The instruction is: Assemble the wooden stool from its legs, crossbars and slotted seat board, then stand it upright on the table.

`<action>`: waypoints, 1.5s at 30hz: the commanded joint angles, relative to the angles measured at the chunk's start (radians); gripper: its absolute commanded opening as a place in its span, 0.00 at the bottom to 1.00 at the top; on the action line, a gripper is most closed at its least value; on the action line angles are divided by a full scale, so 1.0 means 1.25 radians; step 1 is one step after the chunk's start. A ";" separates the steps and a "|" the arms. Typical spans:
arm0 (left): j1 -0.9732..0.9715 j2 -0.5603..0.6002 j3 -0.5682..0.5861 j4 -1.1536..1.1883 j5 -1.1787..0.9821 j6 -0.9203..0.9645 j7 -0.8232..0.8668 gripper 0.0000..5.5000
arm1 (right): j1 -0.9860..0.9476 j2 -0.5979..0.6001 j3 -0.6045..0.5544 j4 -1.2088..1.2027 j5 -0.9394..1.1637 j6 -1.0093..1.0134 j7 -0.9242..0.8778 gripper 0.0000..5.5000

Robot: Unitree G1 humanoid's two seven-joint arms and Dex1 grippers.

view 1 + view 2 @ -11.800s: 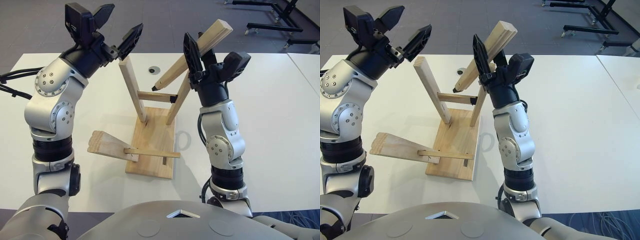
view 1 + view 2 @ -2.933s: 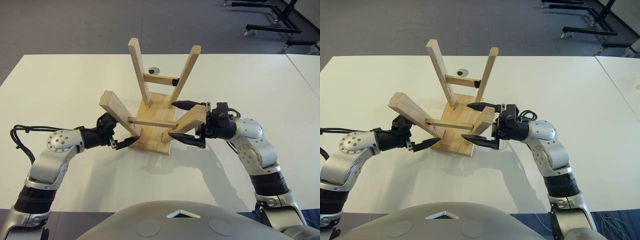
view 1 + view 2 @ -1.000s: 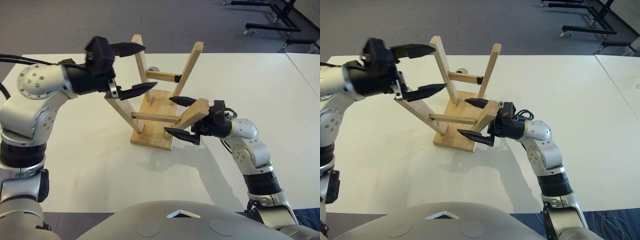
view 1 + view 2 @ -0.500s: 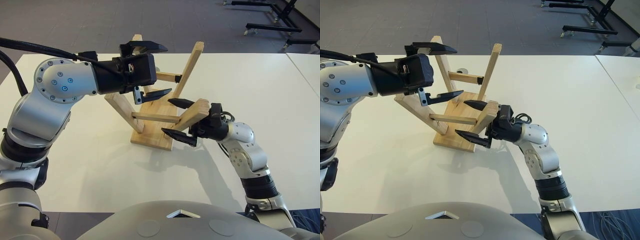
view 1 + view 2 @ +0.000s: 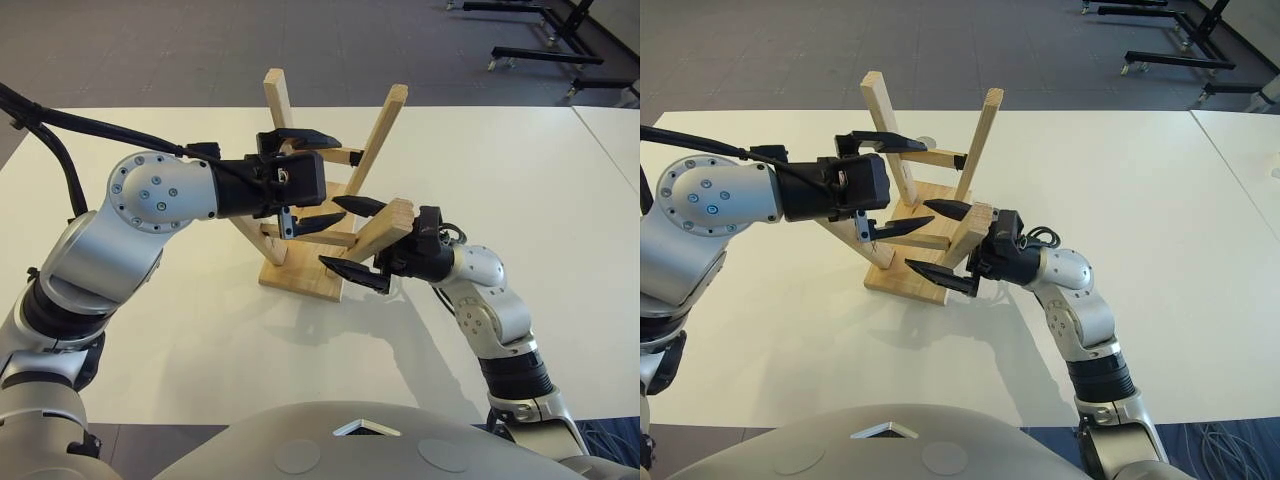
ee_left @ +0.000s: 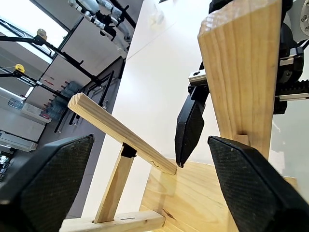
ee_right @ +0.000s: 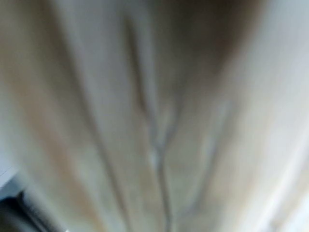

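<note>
stool [image 5: 318, 215] is upside down on the white tabletop [image 5: 520, 170], roughly in the middle. the seat board [image 5: 298, 281] lies flat on the surface and all four legs point up and splay outward. the two far legs, far-left leg [image 5: 274, 96] and far-right leg [image 5: 381, 128], are joined by a short crossbar [image 5: 338, 156]. a second crossbar [image 5: 300, 235] runs between the near pair.

left pincer [image 5: 342, 175] comes in from the robot's left at about the height of the leg tops and is turned sideways. it's spread wide, one finger up by the far crossbar and the other down by the near crossbar, and it isn't clamped on anything. in the left wrist view both pads [image 6: 46, 179] sit well apart, with the seat board and the far crossbar showing in the gap between them. the near-left leg [image 5: 845, 232] is mostly hidden behind that pincer.

right pincer [image 5: 328, 230] reaches in from the robot's right, well above the tabletop. it's gaping wide too. the top end of the near-right leg [image 5: 385, 228] sits between its two fingers, back by the wrist, and the fingertips poke past the leg toward the middle of the stool. i can't tell whether the fingers actually touch the wood.

some black metal frames [image 5: 545, 50] stand on the floor beyond the tabletop.
</note>
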State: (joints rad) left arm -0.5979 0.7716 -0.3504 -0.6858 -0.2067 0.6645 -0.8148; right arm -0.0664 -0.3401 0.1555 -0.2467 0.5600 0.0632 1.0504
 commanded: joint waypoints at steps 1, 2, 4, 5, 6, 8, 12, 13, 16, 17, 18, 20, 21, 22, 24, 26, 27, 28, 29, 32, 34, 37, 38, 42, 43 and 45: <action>0.017 0.001 -0.023 0.017 0.029 -0.011 -0.009 0.79 | -0.006 -0.002 0.002 0.001 -0.004 0.002 0.001 0.83; 0.019 -0.001 -0.026 0.022 0.033 -0.013 -0.011 0.79 | -0.006 -0.002 0.001 0.001 -0.004 0.001 0.001 0.83; 0.020 -0.003 -0.030 0.026 0.038 -0.014 -0.012 0.79 | -0.008 -0.003 0.000 0.003 -0.004 -0.001 0.002 0.83; 0.022 -0.003 -0.034 0.029 0.043 -0.015 -0.013 0.79 | -0.008 -0.003 0.000 0.003 -0.004 -0.001 0.003 0.83; 0.024 -0.002 -0.039 0.029 0.047 -0.016 -0.014 0.79 | -0.008 -0.003 -0.001 0.004 -0.004 -0.001 0.003 0.83; 0.029 -0.002 -0.045 0.028 0.051 -0.016 -0.016 0.79 | -0.008 -0.004 -0.001 0.002 -0.003 0.000 0.004 0.83; 0.039 -0.004 -0.058 0.022 0.057 -0.008 -0.025 0.79 | -0.011 -0.004 0.001 0.001 -0.002 0.003 0.005 0.83; 0.041 -0.005 -0.061 0.021 0.058 -0.007 -0.026 0.79 | -0.013 -0.004 0.002 0.002 -0.002 0.003 0.006 0.83; 0.044 -0.010 -0.066 0.025 0.064 -0.005 -0.026 0.79 | -0.022 -0.003 0.007 0.007 -0.008 0.001 0.010 0.83; 0.043 -0.011 -0.067 0.026 0.066 -0.005 -0.026 0.79 | -0.025 -0.002 0.009 0.007 -0.009 0.002 0.010 0.83; 0.043 -0.012 -0.067 0.027 0.067 -0.005 -0.026 0.79 | -0.027 -0.001 0.011 0.007 -0.010 0.003 0.010 0.83; 0.043 -0.015 -0.067 0.030 0.069 -0.004 -0.027 0.79 | -0.031 0.000 0.016 0.007 -0.012 0.002 0.011 0.83; 0.043 -0.016 -0.068 0.030 0.071 -0.002 -0.026 0.79 | -0.032 -0.001 0.017 0.008 -0.012 0.002 0.012 0.83; 0.044 -0.016 -0.068 0.031 0.072 -0.003 -0.026 0.79 | -0.034 -0.001 0.018 0.008 -0.012 0.002 0.013 0.83; 0.049 -0.012 -0.071 0.031 0.075 -0.003 -0.030 0.79 | -0.037 -0.001 0.018 0.009 -0.011 0.003 0.014 0.83; 0.056 -0.007 -0.074 0.030 0.073 -0.001 -0.037 0.79 | -0.040 -0.001 0.018 0.011 -0.011 0.003 0.016 0.83; 0.059 -0.004 -0.076 0.032 0.076 -0.001 -0.038 0.79 | -0.040 -0.001 0.018 0.011 -0.011 0.003 0.017 0.83; 0.063 -0.004 -0.079 0.034 0.077 -0.001 -0.040 0.79 | -0.041 -0.002 0.018 0.011 -0.011 0.002 0.017 0.83; 0.067 -0.005 -0.083 0.035 0.080 -0.001 -0.040 0.79 | -0.042 -0.002 0.018 0.012 -0.011 0.002 0.018 0.83; 0.078 -0.006 -0.096 0.038 0.089 0.000 -0.043 0.79 | -0.044 -0.002 0.019 0.011 -0.011 0.003 0.017 0.83; 0.081 -0.004 -0.099 0.040 0.095 -0.002 -0.046 0.79 | -0.045 -0.002 0.020 0.011 -0.011 0.004 0.017 0.83; 0.082 -0.005 -0.098 0.043 0.098 -0.003 -0.047 0.79 | -0.047 -0.003 0.020 0.012 -0.011 0.004 0.017 0.83; 0.081 -0.005 -0.098 0.045 0.099 -0.004 -0.047 0.79 | -0.048 -0.003 0.020 0.013 -0.011 0.004 0.018 0.83; 0.082 -0.012 -0.102 0.057 0.103 -0.007 -0.044 0.79 | -0.056 -0.003 0.022 0.018 -0.012 0.005 0.020 0.83; 0.083 -0.015 -0.106 0.061 0.104 -0.009 -0.042 0.79 | -0.057 -0.002 0.022 0.019 -0.012 0.005 0.021 0.83; 0.084 -0.025 -0.114 0.070 0.106 -0.012 -0.039 0.79 | -0.060 -0.002 0.023 0.022 -0.013 0.005 0.021 0.83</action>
State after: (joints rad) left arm -0.5220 0.7473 -0.4529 -0.6337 -0.0942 0.6346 -0.8491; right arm -0.1149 -0.3401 0.1765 -0.2247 0.5576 0.0632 1.0743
